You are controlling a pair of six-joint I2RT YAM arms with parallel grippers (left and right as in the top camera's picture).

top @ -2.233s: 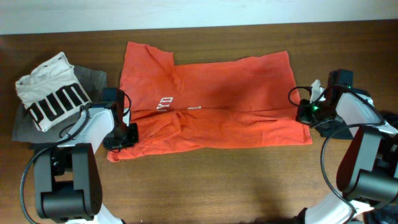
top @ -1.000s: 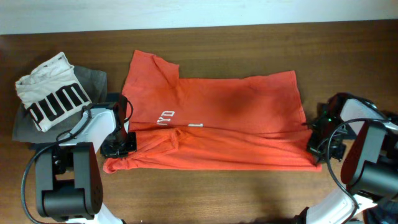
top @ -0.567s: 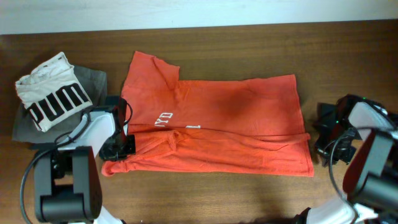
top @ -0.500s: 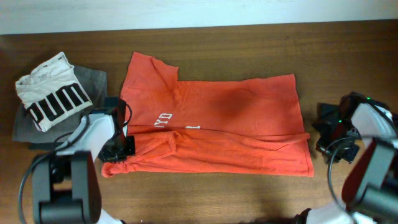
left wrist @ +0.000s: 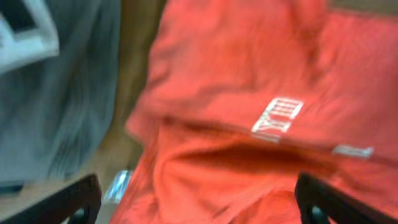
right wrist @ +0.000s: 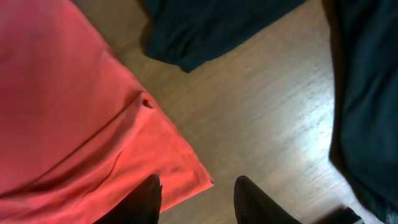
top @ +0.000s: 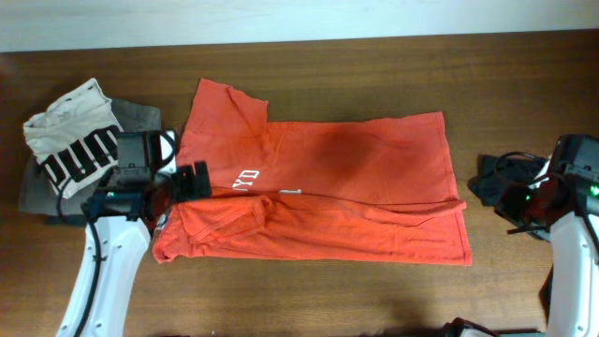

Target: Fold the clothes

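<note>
One white shirt (top: 65, 122) on grey garment (top: 138, 112), seemingly apart from T-shirt (top: 356, 178)

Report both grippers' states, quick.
Left gripper: open, holding nothing, over the orange-red T-shirt.
Right gripper: open, holding nothing.

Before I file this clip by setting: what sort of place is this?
Probably a robotics lab or test bench, not a home: a left arm and right arm flank a wooden table, with an orange-red T-shirt spread out and a white PUMA shirt on a grey garment.
</note>
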